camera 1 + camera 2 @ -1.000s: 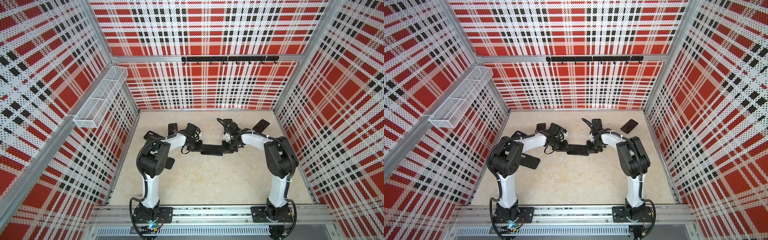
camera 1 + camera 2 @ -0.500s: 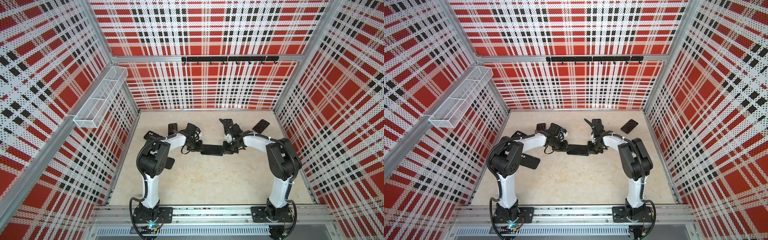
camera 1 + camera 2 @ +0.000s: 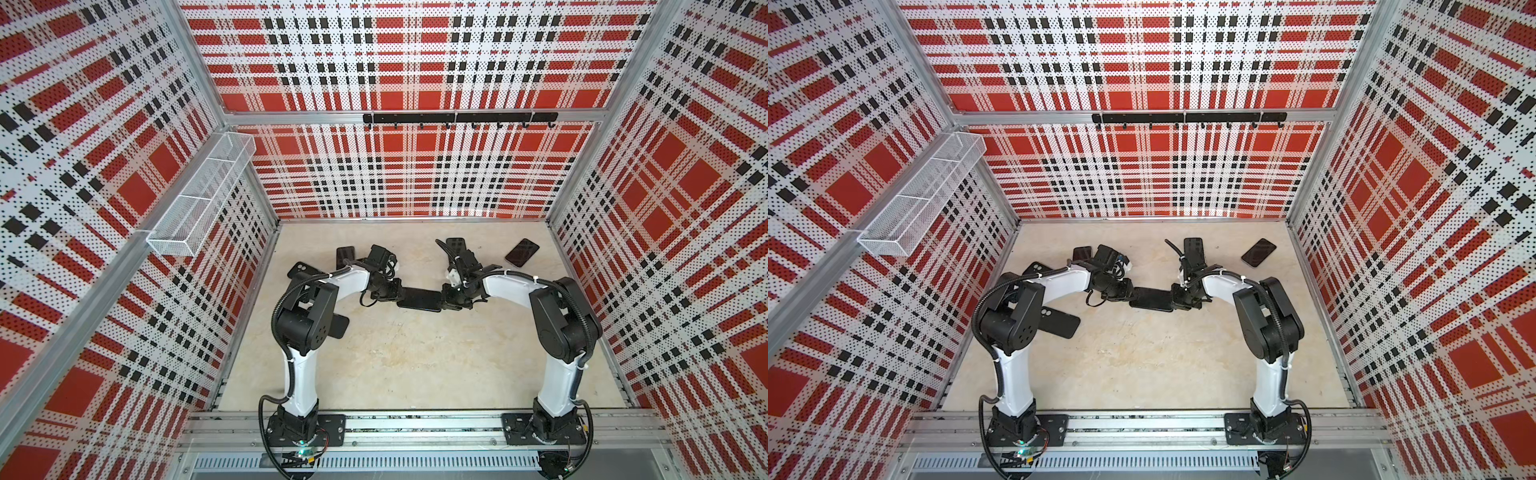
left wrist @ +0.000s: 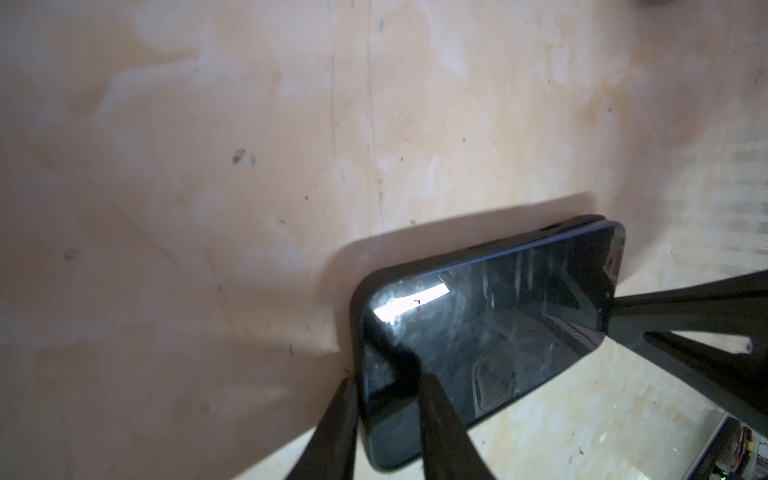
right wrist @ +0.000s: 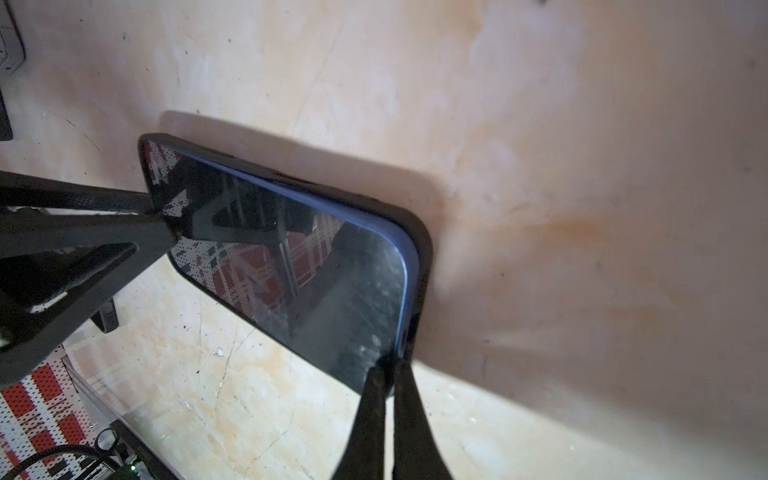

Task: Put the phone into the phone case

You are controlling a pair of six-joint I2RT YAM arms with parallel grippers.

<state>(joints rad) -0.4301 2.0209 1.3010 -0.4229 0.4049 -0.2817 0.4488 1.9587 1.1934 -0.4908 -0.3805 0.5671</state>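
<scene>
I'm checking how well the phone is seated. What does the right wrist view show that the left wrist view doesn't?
Only the right wrist view: the right hand is shut, tips at a phone corner where a blue edge shows above the case; plaid reflected in the screen. Only the left wrist view: the left hand, fingers apart, one on the screen, one outside the case. Both: the phone screen-up in the black case on the table, the opposite hand at its far end.
</scene>
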